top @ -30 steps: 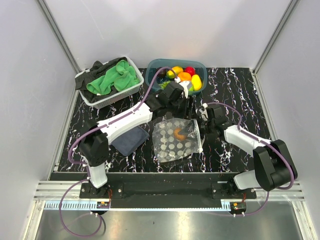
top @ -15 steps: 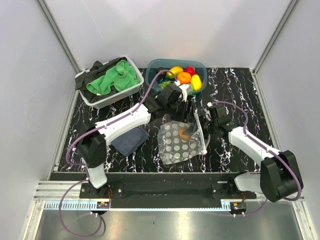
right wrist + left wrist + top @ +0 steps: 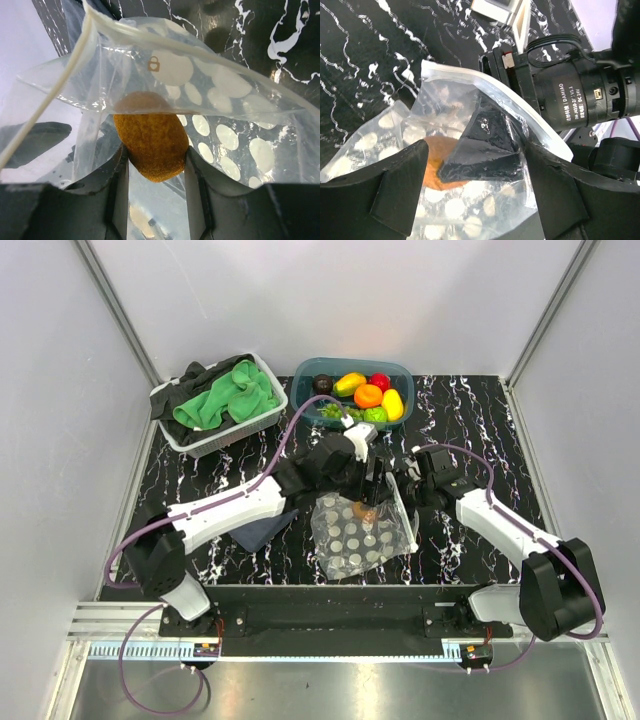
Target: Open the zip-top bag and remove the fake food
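Two pincers are meeting at the bag [image 3: 352, 543], which is lying mid-table [image 3: 480, 430], just in front of the tub [image 3: 305, 373].

R pincer [image 3: 155, 167] is reaching in thru the open mouth and clamping on the brown piece [image 3: 150, 131], one finger on each side. So the piece is sitting inside the bag, right at the mouth, w/ film draping over its far end. The near end is showing bare between the fingers [image 3: 196, 186], so I'd say you're gripping the piece itself, not thru plastic.

L pincer [image 3: 475, 162] is standing wide apart, straddling the mouth w/o gripping anything. Only film, R's dark finger and the brown piece under the film are showing betw. its pads [image 3: 400, 187].

The zip strip [image 3: 54, 87] is arching up off the lower lip, and that's giving R room to get in. Prob. why L is hovering there: it's ready to pin or pinch the floppy film so the bag isn't riding out w/ the piece.

Other fruits [image 3: 368, 395] are sitting in the tub, so that's looking like your drop spot.

Next, as I'm judging it: you're needing a straight pull back out along the mouth, w/ L nipping a lip first. Watch for film snagging on R's fingers and the bag lifting along.
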